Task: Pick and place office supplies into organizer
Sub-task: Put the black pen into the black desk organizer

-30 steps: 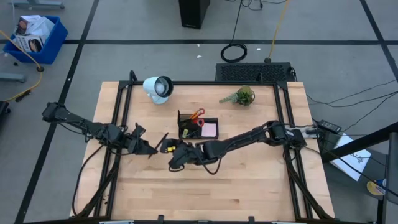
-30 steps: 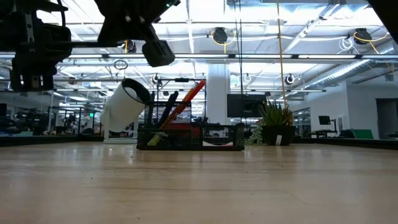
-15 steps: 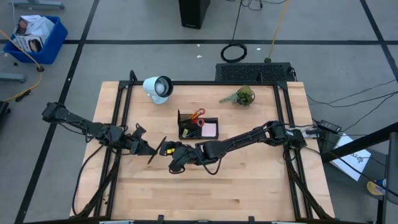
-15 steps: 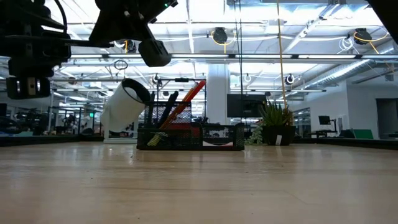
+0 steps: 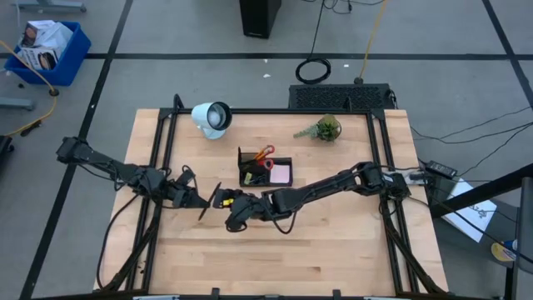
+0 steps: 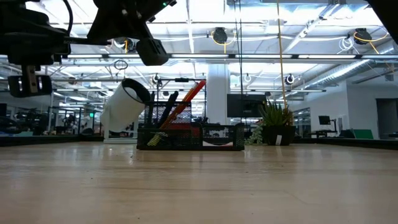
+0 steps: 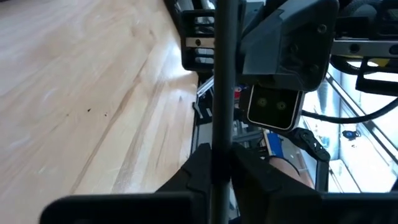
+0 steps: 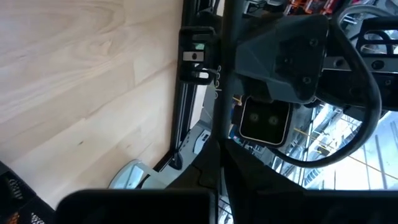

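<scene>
On the left, we see the left gripper (image 5: 196, 201) has closed from wide open a second ago; its fingers (image 7: 193, 177) now pinch a black pen (image 5: 211, 201), which stands up between them in the left wrist view. Just right of it, the right gripper (image 5: 225, 204) is clamped on the same pen, both held above the table. We judge this a handover. The organizer (image 5: 250, 158) sits farther right and back, scissors and pink notes already inside.

Two dark jointed arms (image 5: 108, 167), trailing black cables (image 5: 125, 217)
</scene>
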